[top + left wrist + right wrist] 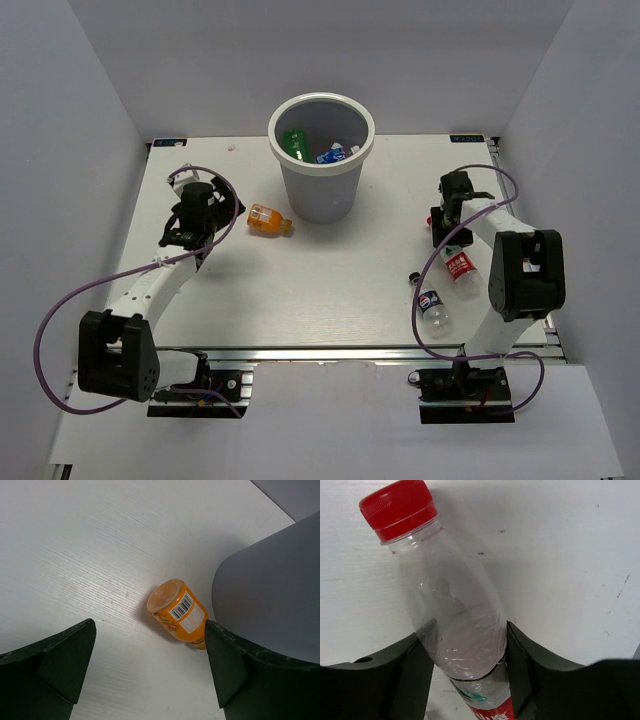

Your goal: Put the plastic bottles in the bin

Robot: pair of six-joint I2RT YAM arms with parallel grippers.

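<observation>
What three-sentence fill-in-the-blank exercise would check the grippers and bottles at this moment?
1. The left gripper is ___, with nothing between its fingers.
2. The stubby bottle lying on its side beside the bin is ___ in colour.
3. The right gripper is shut on a clear bottle that has a ___ cap.

Missing words: open; orange; red.
</observation>
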